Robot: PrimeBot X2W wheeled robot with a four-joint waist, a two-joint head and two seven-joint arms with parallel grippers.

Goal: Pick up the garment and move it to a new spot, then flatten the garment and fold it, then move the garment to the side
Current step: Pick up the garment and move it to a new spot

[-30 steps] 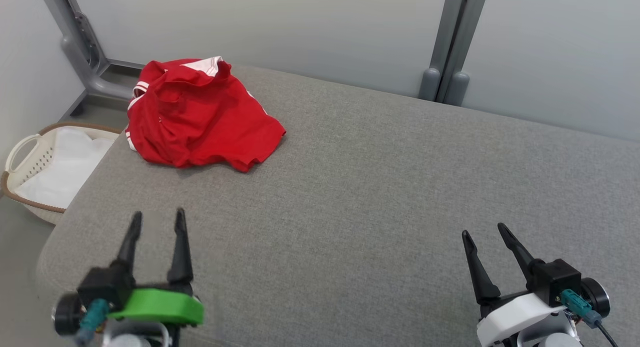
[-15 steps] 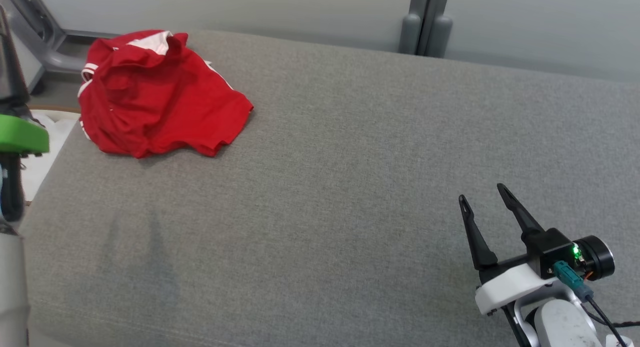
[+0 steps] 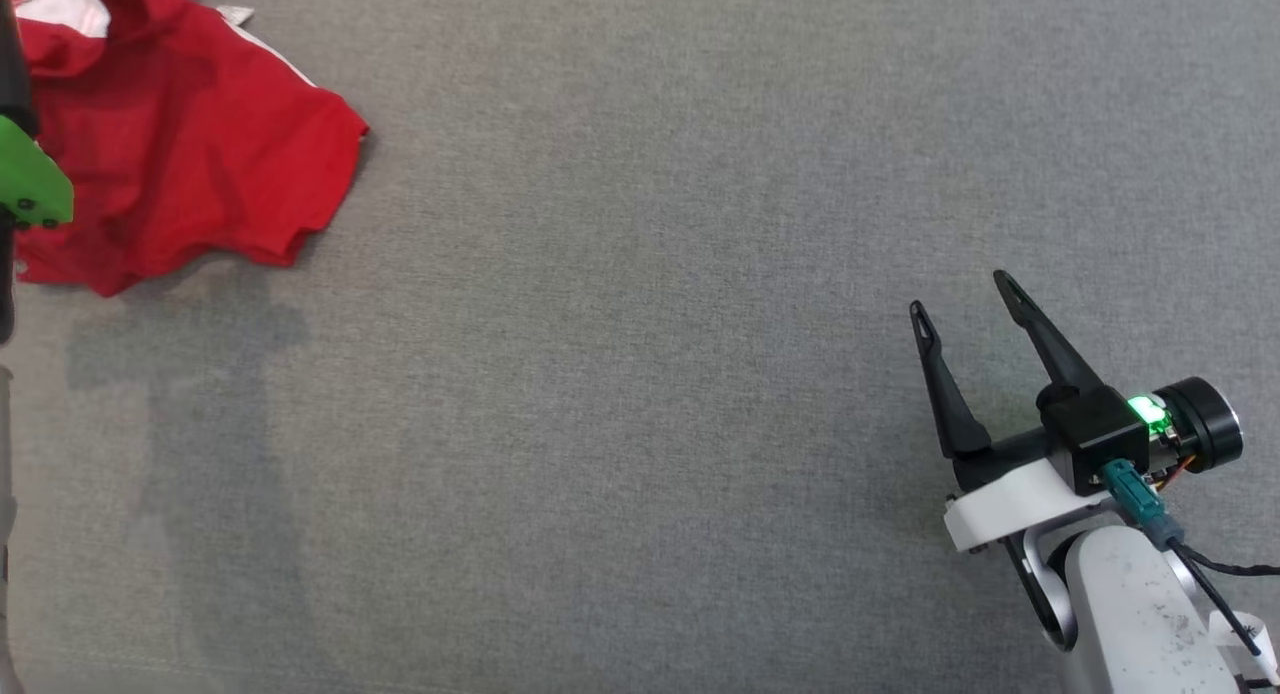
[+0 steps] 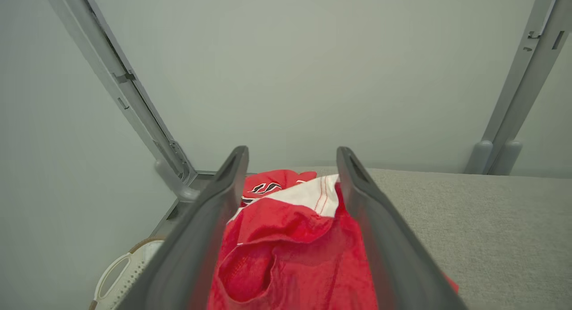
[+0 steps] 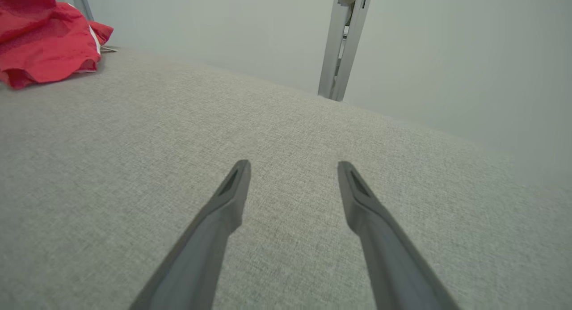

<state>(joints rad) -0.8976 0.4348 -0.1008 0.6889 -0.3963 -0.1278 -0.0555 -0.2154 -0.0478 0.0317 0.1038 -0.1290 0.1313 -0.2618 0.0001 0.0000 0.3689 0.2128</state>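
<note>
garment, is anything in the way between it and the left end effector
Nothing visible is. In the left wrist view the left end effector is open and points straight at the crumpled garment on the grey cushion, with no other thing between them.

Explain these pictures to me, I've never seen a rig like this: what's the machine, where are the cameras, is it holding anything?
It is a two-armed robot at a gray padded surface. One picture comes from a camera on its head, looking down; the other two from cameras on its wrists, each looking along that arm's two dark fingers. A crumpled red jersey with white trim lies on the robot's left side. The left end effector is open, aimed at the jersey; the right end effector is open over bare surface. Nothing is held.
</note>
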